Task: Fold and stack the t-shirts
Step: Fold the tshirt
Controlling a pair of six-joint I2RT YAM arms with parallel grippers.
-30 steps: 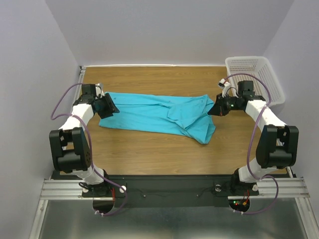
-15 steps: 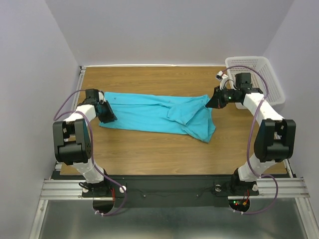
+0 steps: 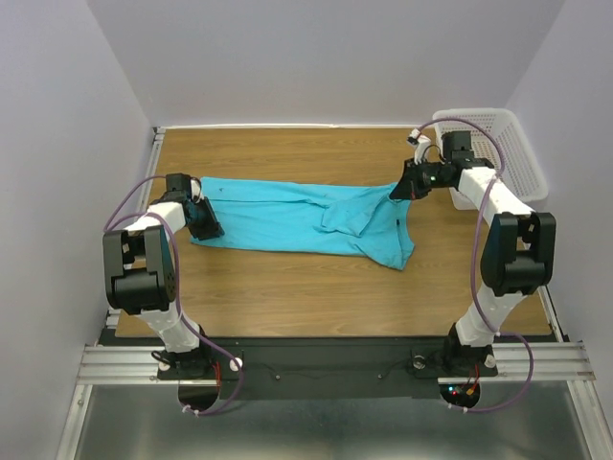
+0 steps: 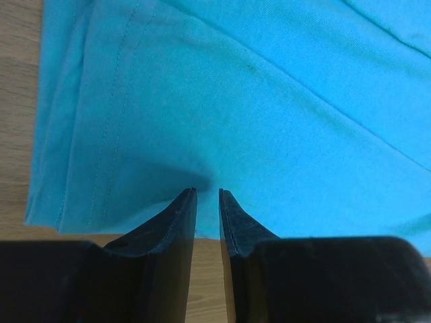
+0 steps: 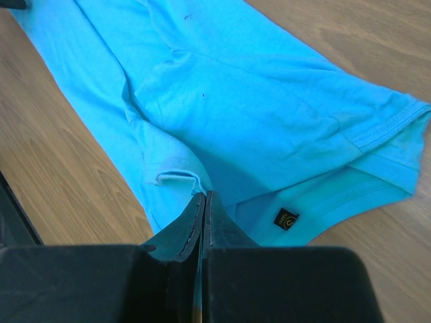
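Observation:
The turquoise t-shirt point(image 3: 297, 218) lies stretched left to right across the middle of the wooden table point(image 3: 287, 287), with folds bunched at its right end. My right gripper point(image 3: 400, 191) is shut on the shirt's upper right edge; in the right wrist view point(image 5: 204, 196) the jaws are pressed together on a fold of cloth, near a small dark label point(image 5: 286, 219). My left gripper point(image 3: 211, 226) is at the shirt's left edge. In the left wrist view point(image 4: 207, 192) its jaws stand a narrow gap apart, tips on the cloth just inside the hem, with cloth and table showing through the gap.
A white plastic mesh basket point(image 3: 498, 153) stands at the back right corner, just behind my right arm. Grey walls close in the table on the left, back and right.
My right gripper has moved back and to the left with the shirt's right edge, drawing that end up. My left gripper has shifted slightly toward the near side along the shirt's left edge.

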